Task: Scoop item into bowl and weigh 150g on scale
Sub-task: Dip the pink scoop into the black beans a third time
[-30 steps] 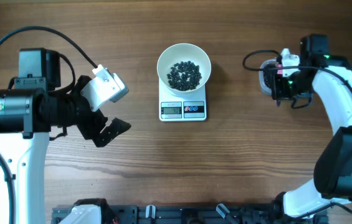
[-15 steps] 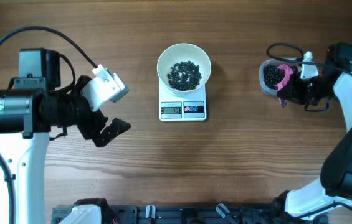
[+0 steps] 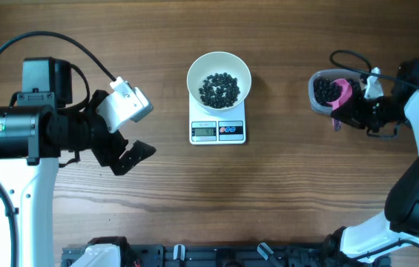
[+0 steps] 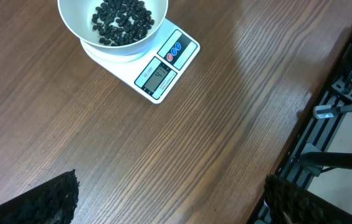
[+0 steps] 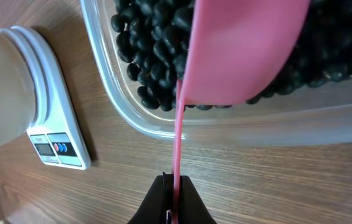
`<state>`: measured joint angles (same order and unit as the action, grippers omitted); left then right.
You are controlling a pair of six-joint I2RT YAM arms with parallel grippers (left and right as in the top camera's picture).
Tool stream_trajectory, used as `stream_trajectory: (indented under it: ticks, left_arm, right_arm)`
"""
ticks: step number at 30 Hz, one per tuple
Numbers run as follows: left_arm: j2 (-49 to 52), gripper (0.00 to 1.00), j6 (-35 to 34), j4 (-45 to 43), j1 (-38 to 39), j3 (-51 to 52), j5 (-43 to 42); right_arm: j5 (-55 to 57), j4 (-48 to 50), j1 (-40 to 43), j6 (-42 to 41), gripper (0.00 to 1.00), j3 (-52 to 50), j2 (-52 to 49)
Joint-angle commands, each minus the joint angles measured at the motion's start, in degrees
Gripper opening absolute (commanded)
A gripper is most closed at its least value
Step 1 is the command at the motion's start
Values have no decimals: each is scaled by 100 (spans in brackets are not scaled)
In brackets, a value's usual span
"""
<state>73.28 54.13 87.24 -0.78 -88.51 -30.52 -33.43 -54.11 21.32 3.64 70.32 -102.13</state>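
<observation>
A: Where are the arms?
B: The left gripper (image 4: pixel 172 202) is wide open, left of the scale (image 3: pixel 218 130). The right gripper (image 5: pixel 172 200), right of the scale, pinches the pink scoop (image 5: pixel 238 50) at the tub (image 5: pixel 163 127).
A: The bowl (image 3: pixel 194 74)?
B: On the scale, with beads (image 3: pixel 219 89) inside.

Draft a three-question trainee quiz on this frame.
1. Fill in: the left gripper holds nothing; its jaws stand ___.
2. Which holds the pink scoop? A) left gripper B) right gripper C) neither
3. True or false: the bowl with beans sits beside the scale, not on it.
Key: 1 open; 2 B; 3 false.
</observation>
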Motion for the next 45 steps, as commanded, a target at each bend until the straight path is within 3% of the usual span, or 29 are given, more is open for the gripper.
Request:
stream_trajectory:
  ticks: [1,16,26,45]
  left_arm:
    - [-68,100,55,7,-31,-81,-42]
    - [-68,100,55,7,-31,-81,-42]
    - [-68,100,55,7,-31,-81,-42]
    - [-68,100,55,7,-31,-81,-42]
  right_arm:
    - [-367,96,9,-133,4,-151,-157]
    - [-1012,431,44,-216,4,-162,-166]
    - [-1080,299,509,-188,4,-160,-146]
    - [-2356,70,765,706,4,-160,-146]
